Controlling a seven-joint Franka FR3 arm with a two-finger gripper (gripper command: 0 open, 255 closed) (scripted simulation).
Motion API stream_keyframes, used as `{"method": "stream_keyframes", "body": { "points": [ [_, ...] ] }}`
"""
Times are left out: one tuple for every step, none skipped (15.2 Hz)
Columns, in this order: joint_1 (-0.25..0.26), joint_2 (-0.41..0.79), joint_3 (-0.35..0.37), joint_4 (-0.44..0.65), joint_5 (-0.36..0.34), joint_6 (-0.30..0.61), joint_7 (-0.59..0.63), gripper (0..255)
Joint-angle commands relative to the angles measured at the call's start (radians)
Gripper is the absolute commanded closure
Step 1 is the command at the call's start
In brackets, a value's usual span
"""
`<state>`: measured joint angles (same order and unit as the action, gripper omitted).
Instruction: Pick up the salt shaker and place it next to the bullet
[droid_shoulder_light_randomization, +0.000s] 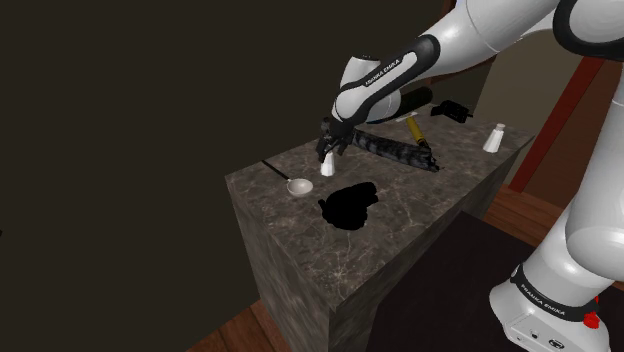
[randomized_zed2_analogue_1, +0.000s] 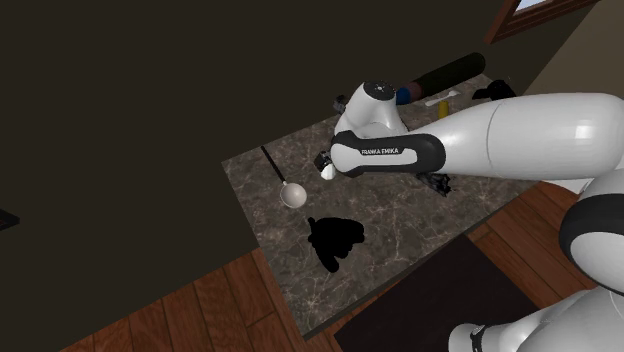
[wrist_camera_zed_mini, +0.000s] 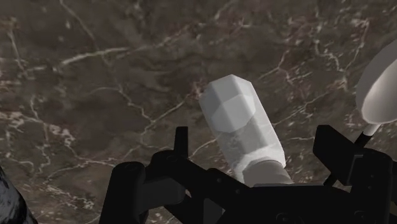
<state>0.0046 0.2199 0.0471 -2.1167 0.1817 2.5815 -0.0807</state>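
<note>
Salt shaker (wrist_camera_zed_mini: 238, 124) between open fingers, not yet gripped

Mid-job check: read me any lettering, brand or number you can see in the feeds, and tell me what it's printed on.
"FRANKA EMIKA": white letters on the arm's black forearm band, clearest in the second exterior view.
Lettering on the arm's base ring, shoulder view: too small to read with certainty.
White shaker and marbled counter top: no text or marks.
</note>
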Motion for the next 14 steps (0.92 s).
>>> {"method": "stream_keyframes", "body": {
  "points": [
    [0.0,0.0,0.0,0.0,0.0,0.0,0.0,0],
    [0.0,0.0,0.0,0.0,0.0,0.0,0.0,255],
    [0.0,0.0,0.0,0.0,0.0,0.0,0.0,255],
    [0.0,0.0,0.0,0.0,0.0,0.0,0.0,255],
    [0.0,0.0,0.0,0.0,0.0,0.0,0.0,255],
    [0.0,0.0,0.0,0.0,0.0,0.0,0.0,255],
    [0.0,0.0,0.0,0.0,0.0,0.0,0.0,255],
    [0.0,0.0,0.0,0.0,0.0,0.0,0.0,255],
    [0.0,0.0,0.0,0.0,0.0,0.0,0.0,255],
    [0.0,0.0,0.0,0.0,0.0,0.0,0.0,255],
    [0.0,0.0,0.0,0.0,0.0,0.0,0.0,255],
    [0.0,-0.008,-0.001,0.003,-0.002,-0.012,0.003,255],
    [0.0,-0.017,-0.002,0.007,-0.004,-0.023,0.005,255],
    [0.001,-0.025,-0.002,0.011,-0.006,-0.035,0.008,255]
  ]
}}
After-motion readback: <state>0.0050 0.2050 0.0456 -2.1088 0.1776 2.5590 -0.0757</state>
